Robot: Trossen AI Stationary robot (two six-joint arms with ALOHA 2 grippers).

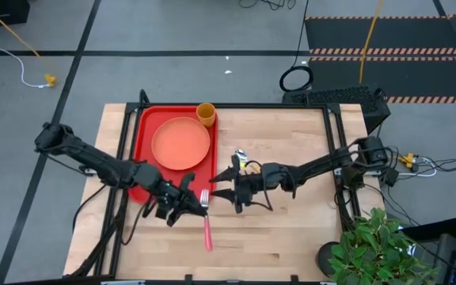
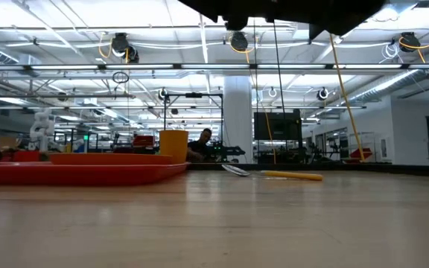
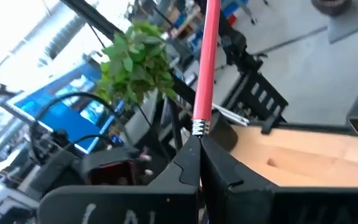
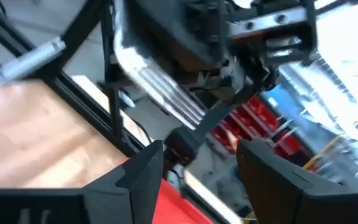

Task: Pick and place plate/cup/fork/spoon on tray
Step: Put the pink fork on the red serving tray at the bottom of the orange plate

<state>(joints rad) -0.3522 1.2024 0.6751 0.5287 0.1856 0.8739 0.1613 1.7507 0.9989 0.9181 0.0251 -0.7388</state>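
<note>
While the left gripper [image 1: 188,203] pinches the fork [image 1: 207,223] at its metal neck, handle sticking out past the tray [image 1: 141,150] edge, the right gripper [image 1: 222,187] sits just beside it, fingers spread, holding nothing; spoon [image 1: 248,165] lies on the table behind it

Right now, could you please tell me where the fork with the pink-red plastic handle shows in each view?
High: pink-red plastic-handled fork below the red rectangular tray.
Low: not visible.
Left wrist: handle rising from the left gripper.
Right wrist: tines centre.
Shared landmark: the tray.
</note>
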